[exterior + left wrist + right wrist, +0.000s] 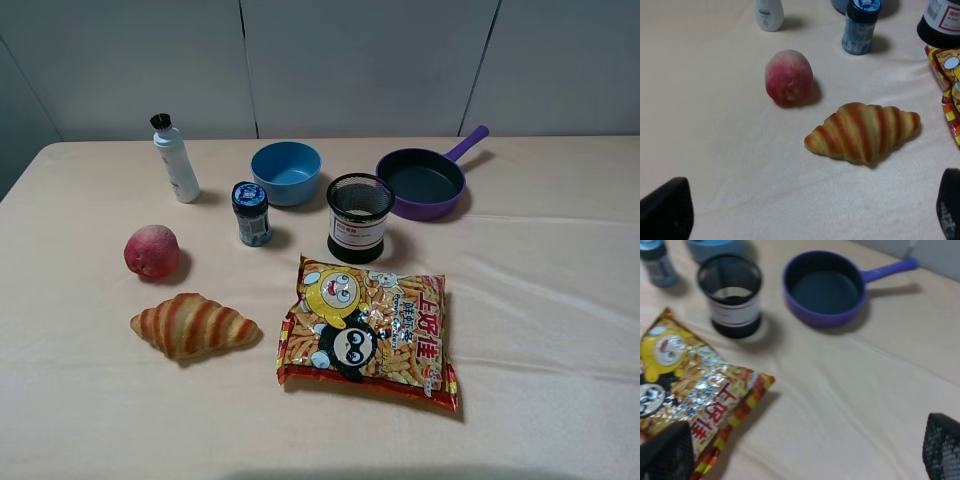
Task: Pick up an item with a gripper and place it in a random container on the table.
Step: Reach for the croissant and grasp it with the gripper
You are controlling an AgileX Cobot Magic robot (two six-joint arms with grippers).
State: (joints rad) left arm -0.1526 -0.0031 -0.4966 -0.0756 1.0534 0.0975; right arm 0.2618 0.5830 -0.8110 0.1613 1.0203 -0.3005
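Observation:
The golden-brown striped croissant lies on the beige table at the front left; it also shows in the left wrist view. The purple frying pan sits empty at the back right, its handle pointing away; it also shows in the right wrist view. My left gripper is open and empty, held above the cloth short of the croissant. My right gripper is open and empty, above the cloth near the snack bag's corner. Neither arm shows in the exterior high view.
A red-pink peach lies just behind the croissant. An orange snack bag lies at the front middle. A black mesh cup, a blue bowl, a small blue jar and a white bottle stand behind.

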